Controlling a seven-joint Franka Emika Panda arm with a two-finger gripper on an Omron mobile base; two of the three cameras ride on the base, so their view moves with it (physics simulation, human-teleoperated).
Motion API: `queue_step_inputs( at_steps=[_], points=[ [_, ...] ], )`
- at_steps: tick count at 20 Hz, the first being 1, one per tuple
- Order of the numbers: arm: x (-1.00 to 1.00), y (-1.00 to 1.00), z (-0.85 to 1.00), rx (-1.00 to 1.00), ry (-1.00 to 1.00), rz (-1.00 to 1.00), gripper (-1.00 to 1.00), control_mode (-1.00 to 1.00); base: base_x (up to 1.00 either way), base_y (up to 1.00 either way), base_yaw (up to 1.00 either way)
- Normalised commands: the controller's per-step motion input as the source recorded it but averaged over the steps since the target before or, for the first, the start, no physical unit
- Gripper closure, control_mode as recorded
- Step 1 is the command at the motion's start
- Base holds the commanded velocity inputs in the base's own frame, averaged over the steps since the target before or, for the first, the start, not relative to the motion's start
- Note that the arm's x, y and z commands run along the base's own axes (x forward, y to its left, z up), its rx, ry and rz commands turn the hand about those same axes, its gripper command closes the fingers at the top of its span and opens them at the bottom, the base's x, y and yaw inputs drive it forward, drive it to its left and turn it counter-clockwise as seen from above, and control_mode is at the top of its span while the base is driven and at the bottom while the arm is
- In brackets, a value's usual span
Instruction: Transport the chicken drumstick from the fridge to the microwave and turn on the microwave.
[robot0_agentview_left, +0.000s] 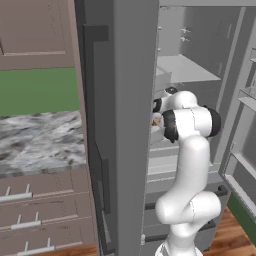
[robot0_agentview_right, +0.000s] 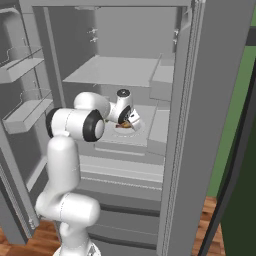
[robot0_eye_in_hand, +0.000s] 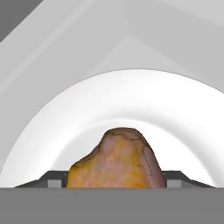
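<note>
Chicken drumstick (robot0_eye_in_hand: 117, 161) between claw (robot0_eye_in_hand: 116, 181) fingers, on plate (robot0_eye_in_hand: 183, 122).

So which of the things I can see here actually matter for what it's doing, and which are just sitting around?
Part of the job:
- chicken drumstick, between the gripper's fingertips
- white plate under it
- fridge, door open, arm reaching onto its shelf

Just around:
- marble counter
- wooden drawers
- upper wooden cabinet
- door shelves
</note>
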Motion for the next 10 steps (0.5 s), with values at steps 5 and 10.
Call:
queue_step_inputs(
  at_steps=[5,10],
  points=[
    [-0.18,-0.05,0.01,0.0,0.0,0.0,1.0,-1.0,0.0,0.0,0.0],
    [-0.18,-0.02,0.07,0.0,-0.03,0.0,1.0,-1.0,0.0,0.0,0.0]
  ],
)
